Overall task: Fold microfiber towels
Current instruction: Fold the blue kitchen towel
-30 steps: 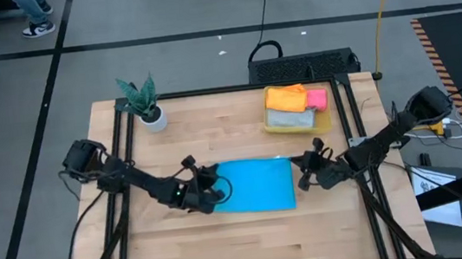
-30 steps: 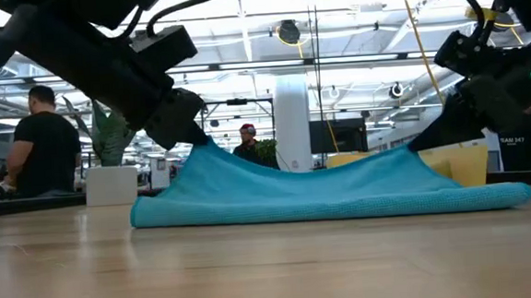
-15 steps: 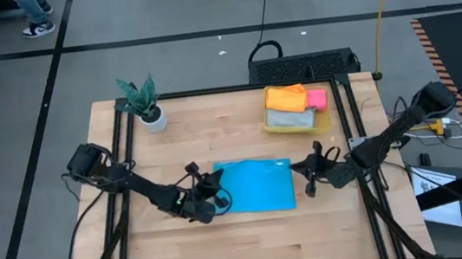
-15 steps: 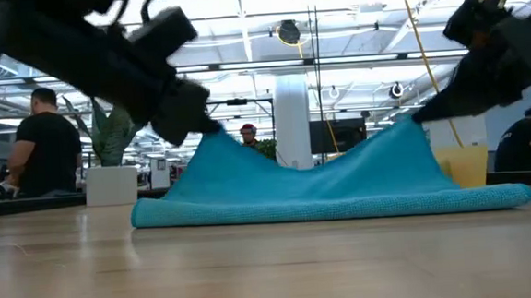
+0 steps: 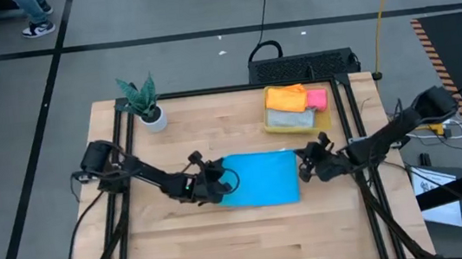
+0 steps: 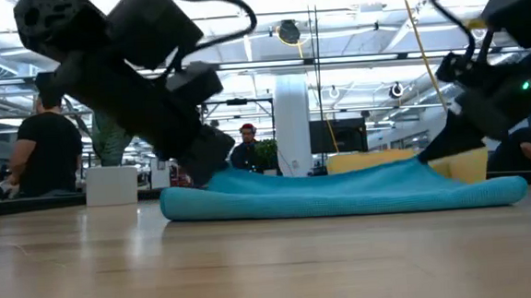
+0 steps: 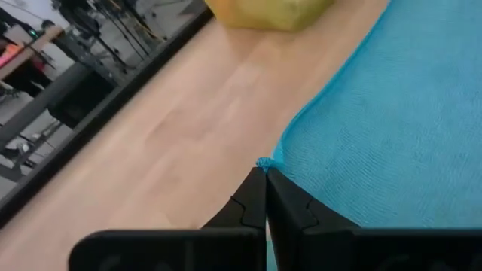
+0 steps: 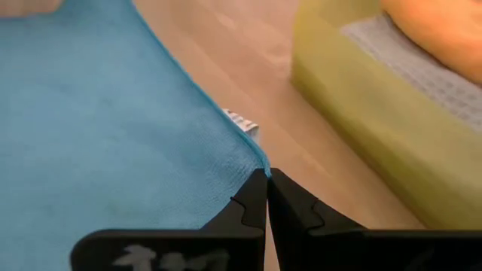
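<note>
A bright blue microfiber towel [image 5: 259, 180] lies spread on the wooden table, almost flat in the low view [image 6: 342, 192]. My left gripper [image 5: 219, 181] is shut on its far left corner. My right gripper [image 5: 302, 167] is shut on its far right corner. Both stand low over the table. The orange towel [image 5: 286, 99], the pink towel [image 5: 317, 99] and the grey towel [image 5: 291, 120] lie in the yellow bin [image 5: 327, 124] at the far right. My left gripper pinches the very tip of the blue towel's far left corner [image 7: 262, 162] between its two fingertips. The fingers slant down from the table's left. The corner sits barely off the wood and the cloth beside it rests on the table, slack. My right gripper pinches the tip of the far right corner [image 8: 258, 162] between its two fingertips, near a small white label [image 8: 241, 122]. The fingers slant down from the table's right. The corner is close to the table and the rest of the towel lies flat.
A potted plant [image 5: 145, 104] stands at the far left of the table. The yellow bin [image 8: 354, 120] is just beyond the towel's far right corner. Bare wood stretches along the near side [image 5: 252, 240]. People stand in the room behind the table [image 6: 44, 144].
Both grippers raised the towel's far corners, then sank with them until the cloth lies almost flat. The left gripper went toward the table's right edge. The towel slid a little toward the right and far edges, and its sagging middle settled on the table.
</note>
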You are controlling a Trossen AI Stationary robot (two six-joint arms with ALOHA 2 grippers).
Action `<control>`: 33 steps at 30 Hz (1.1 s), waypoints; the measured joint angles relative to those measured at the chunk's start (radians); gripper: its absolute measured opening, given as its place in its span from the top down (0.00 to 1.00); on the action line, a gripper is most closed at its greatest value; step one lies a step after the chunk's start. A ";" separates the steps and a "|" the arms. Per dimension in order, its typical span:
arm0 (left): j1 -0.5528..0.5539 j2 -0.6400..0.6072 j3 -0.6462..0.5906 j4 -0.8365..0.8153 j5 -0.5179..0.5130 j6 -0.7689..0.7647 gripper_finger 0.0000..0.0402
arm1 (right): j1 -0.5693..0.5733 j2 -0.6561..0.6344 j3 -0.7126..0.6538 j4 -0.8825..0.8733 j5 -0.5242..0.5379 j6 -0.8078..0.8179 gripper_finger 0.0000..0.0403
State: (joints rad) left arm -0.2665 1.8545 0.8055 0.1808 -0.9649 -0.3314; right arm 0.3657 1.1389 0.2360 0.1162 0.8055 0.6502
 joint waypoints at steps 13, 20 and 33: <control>-0.042 0.023 0.000 0.001 -0.050 -0.042 0.99 | -0.118 0.103 -0.116 0.388 -0.116 -0.166 0.92; -0.076 0.023 0.000 -0.015 -0.151 -0.047 0.99 | -0.136 0.103 -0.120 0.397 -0.100 -0.177 0.76; 0.010 0.023 0.000 -0.181 -0.026 -0.202 0.99 | -0.099 0.010 -0.120 0.464 -0.092 -0.400 0.70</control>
State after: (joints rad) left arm -0.2564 1.8773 0.8051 -0.0002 -0.9912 -0.5338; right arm 0.2671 1.1491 0.1157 0.5800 0.7132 0.2498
